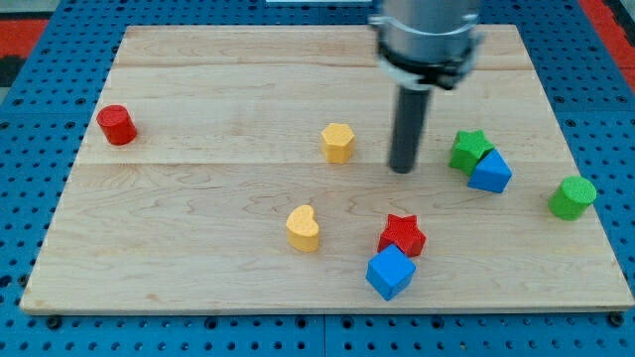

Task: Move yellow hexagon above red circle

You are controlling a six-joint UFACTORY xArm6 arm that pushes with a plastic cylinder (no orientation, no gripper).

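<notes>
The yellow hexagon (338, 142) stands near the middle of the wooden board (198, 208). The red circle (117, 125), a short cylinder, stands far off at the view's left. My tip (402, 169) rests on the board just to the right of the yellow hexagon and slightly lower, with a small gap between them. The rod rises from the tip to the arm's grey body at the view's top.
A yellow heart (304, 228) lies below the hexagon. A red star (402, 235) touches a blue cube (390, 272) at the bottom middle. A green star (469, 149) and a blue block (490, 172) sit right of my tip. A green cylinder (572, 197) stands at the far right.
</notes>
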